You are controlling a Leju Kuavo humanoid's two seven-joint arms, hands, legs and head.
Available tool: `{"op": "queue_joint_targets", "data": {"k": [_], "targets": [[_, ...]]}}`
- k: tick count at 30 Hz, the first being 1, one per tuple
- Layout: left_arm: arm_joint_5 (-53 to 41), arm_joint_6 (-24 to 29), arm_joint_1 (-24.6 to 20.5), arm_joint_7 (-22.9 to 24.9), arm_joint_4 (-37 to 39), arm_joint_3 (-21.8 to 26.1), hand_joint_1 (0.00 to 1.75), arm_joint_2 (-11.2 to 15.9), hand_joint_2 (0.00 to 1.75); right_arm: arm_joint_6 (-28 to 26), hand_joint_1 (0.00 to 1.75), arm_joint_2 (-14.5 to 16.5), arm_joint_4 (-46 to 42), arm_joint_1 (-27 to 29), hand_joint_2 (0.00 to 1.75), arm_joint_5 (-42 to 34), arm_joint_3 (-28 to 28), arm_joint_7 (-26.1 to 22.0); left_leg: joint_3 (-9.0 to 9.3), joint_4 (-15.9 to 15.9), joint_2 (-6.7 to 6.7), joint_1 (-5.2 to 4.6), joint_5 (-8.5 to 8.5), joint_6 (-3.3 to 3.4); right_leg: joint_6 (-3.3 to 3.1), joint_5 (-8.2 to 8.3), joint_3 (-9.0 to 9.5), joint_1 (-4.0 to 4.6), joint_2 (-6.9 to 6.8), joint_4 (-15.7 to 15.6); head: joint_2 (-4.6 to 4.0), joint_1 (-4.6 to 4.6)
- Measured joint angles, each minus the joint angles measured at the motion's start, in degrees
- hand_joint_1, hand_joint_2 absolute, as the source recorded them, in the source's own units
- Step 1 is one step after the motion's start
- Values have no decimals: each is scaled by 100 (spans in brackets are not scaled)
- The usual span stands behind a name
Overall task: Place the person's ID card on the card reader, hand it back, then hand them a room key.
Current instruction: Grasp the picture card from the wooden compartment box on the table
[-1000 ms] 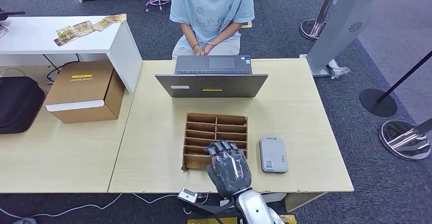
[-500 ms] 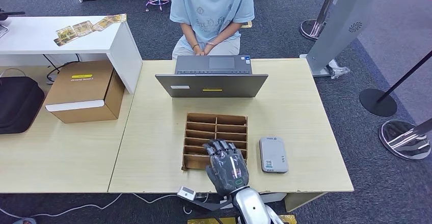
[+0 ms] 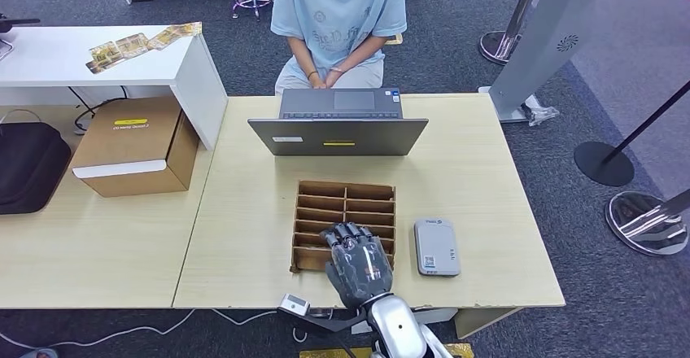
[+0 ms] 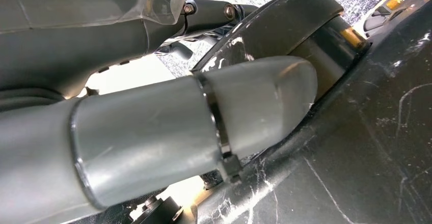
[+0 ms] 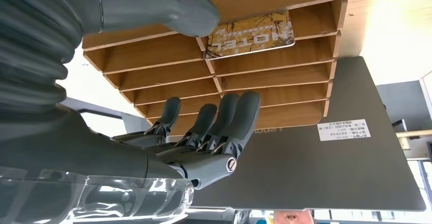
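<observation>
So the right hand (image 3: 359, 262) is over the near end of the cardboard tray (image 3: 345, 203), close to the desk's (image 3: 244, 236) near edge, fingers (image 5: 235, 113) spread and half bent with nothing in them, thumb (image 5: 168, 5) apart from the rest. The key card (image 5: 251, 35), the one with "HOTEL" printed on it, lies in one of the tray's slots just by the thumb, and the card reader (image 3: 436, 246) sits right beside the tray toward the desk's right edge. Left hand (image 4: 153, 132) is hanging low next to dark body parts, and I honestly can't tell if it's open or closed.
</observation>
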Motion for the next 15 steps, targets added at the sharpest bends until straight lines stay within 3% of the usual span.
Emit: {"op": "queue_joint_targets", "data": {"k": [8, 15], "targets": [[4, -2, -2, 5, 0, -1, 0, 0, 0, -70, 88, 31, 179, -98, 175, -90, 45, -1, 0, 0, 0, 0, 0, 0, 0, 0, 0, 0, 0, 0, 0, 0], [2, -20, -4, 6, 0, -1, 0, 0, 0, -81, 77, 46, 315, -181, 175, -119, 109, 2, 0, 0, 0, 0, 0, 0, 0, 0, 0, 0, 0, 0, 0, 0]]}}
